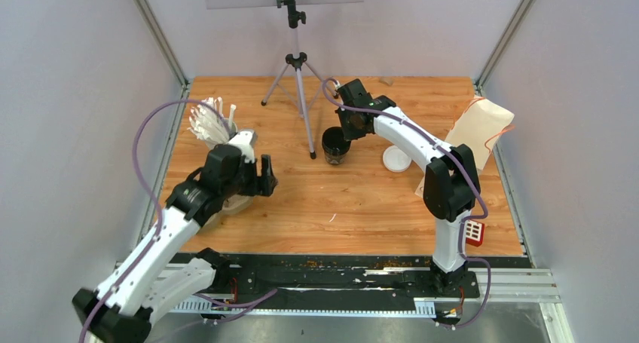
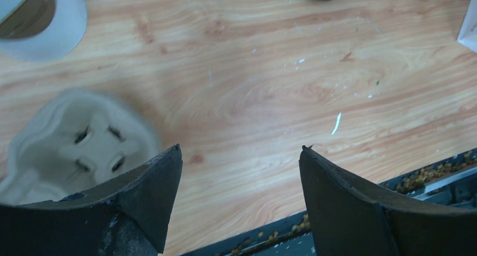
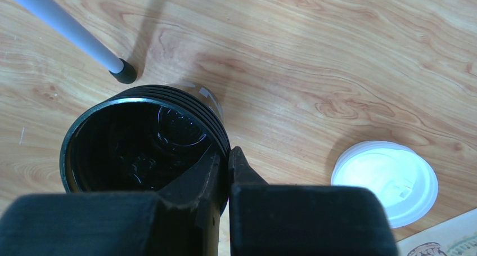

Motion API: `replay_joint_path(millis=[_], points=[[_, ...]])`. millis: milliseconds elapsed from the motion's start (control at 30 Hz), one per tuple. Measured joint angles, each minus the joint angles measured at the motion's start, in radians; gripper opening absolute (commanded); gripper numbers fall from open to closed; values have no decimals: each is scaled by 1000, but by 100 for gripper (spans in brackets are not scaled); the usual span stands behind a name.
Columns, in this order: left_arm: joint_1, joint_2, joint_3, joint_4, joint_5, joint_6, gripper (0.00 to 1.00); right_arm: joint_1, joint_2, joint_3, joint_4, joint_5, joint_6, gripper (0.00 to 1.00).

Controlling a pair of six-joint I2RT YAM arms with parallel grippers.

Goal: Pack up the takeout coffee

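The takeout coffee is a nested stack of lidless black cups (image 1: 335, 145) standing mid-table, seen from above in the right wrist view (image 3: 140, 143). My right gripper (image 1: 348, 126) is shut on the stack's near rim, one finger inside and one outside (image 3: 229, 155). A stack of white lids (image 1: 396, 159) lies on the wood to the right of the cups (image 3: 388, 180). My left gripper (image 1: 264, 176) hovers open over bare wood (image 2: 242, 149), with nothing between its fingers, just right of the pulp carrier tray (image 2: 79, 143).
A white cup of straws (image 1: 215, 124) stands behind the tray (image 1: 233, 203). A tripod (image 1: 298, 79) has one leg foot beside the cups (image 3: 125, 73). A paper bag (image 1: 478, 132) lies at the right edge. The table's black front rail (image 1: 339, 271) is near.
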Motion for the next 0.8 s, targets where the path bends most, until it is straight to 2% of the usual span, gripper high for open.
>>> replay_joint_path(millis=[167,300,367,600,800], points=[[0,311,185,101,42,-37,75,0,0,-1,1,-18,-1,12],[-6,476,296,190,60,-74,73,0,-2,-11,3,-29,-2,12],[-19,548,346,225,63,-90,73,0,-2,-18,3,-31,-4,17],[-89,745,462,321,59,-124,68,0,-7,-39,23,-43,-9,18],[-123,850,483,379,24,-153,64,0,-43,-81,33,-48,-16,19]])
